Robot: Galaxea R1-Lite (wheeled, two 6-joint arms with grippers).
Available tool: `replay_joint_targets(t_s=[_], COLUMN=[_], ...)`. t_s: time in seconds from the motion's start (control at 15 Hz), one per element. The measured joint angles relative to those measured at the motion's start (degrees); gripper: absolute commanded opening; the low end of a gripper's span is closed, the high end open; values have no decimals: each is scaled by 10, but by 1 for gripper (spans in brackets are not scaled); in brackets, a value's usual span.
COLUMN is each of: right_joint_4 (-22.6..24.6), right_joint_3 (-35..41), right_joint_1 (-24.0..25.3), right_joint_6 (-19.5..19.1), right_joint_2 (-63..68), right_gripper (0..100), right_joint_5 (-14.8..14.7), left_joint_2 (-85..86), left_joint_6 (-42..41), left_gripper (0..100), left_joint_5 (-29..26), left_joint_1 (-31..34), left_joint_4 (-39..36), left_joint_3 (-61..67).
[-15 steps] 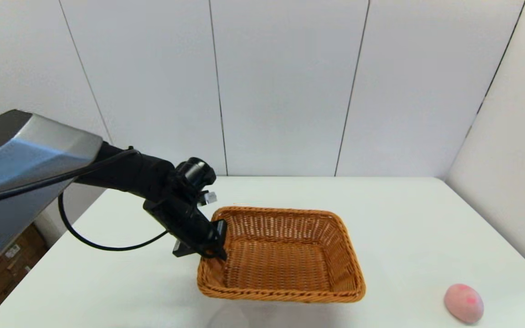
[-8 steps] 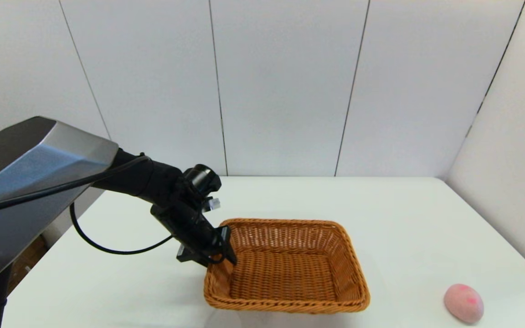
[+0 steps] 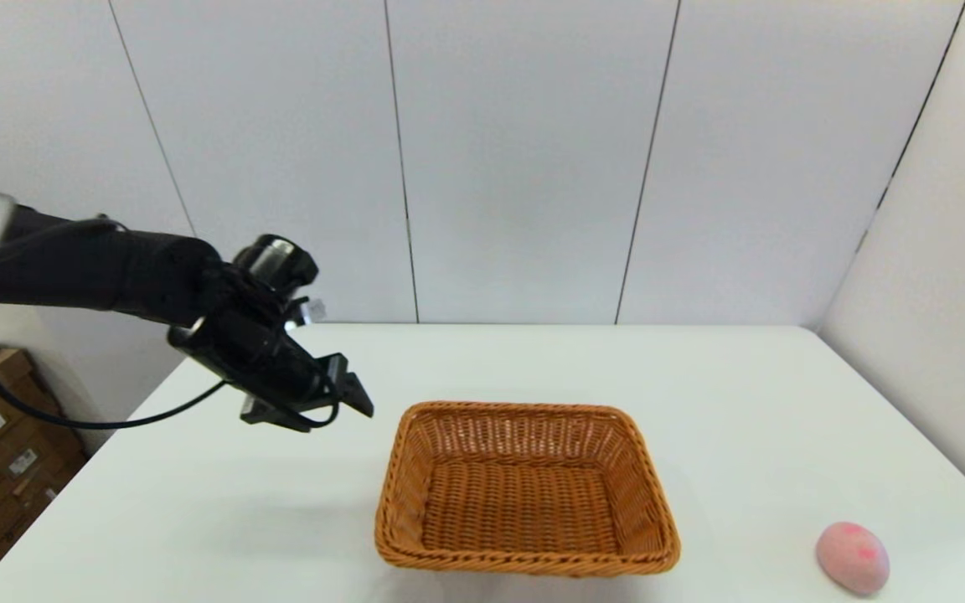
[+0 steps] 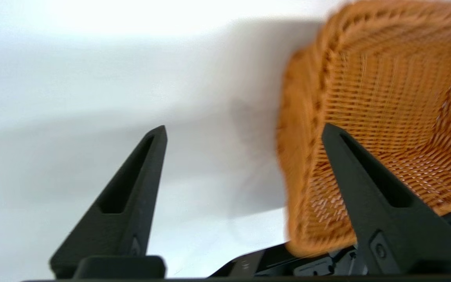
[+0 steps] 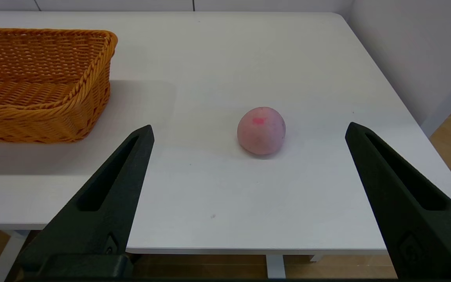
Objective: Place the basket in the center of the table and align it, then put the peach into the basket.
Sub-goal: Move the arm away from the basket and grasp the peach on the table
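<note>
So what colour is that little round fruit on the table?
The peach is pale pink with a brighter pink-red blotch. The right wrist view shows it best.

A small pale-pink rounded peach (image 5: pixel 261 131) sits mid-frame on the white table (image 5: pixel 225 58), seen between spread black fingers (image 5: pixel 104 203); an orange-brown woven wicker basket (image 5: pixel 41 84) lies upper left.

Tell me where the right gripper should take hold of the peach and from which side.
Probably across the peach at its widest middle, coming from the table's near edge. The right gripper, open, is still back from it, and it lies apart from the basket.
</note>
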State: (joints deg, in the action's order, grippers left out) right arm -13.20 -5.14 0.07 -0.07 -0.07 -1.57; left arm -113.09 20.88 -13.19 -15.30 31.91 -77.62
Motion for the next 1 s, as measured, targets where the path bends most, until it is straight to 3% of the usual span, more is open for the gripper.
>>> replay_joint_targets(t_s=[0.33, 1.0], right_joint_4=[0, 1], right_joint_3=[0, 0], right_joint_1=[0, 0], right_joint_6=[0, 1], right_joint_2=[0, 0], right_gripper=[100, 100], right_joint_5=[0, 0], left_joint_2=[188, 702], left_joint_6=[-44, -53], left_gripper=[100, 100], left_joint_5=[33, 108], left_joint_1=[79, 100], left_joint_4=[73, 86], left_joint_3=[43, 331])
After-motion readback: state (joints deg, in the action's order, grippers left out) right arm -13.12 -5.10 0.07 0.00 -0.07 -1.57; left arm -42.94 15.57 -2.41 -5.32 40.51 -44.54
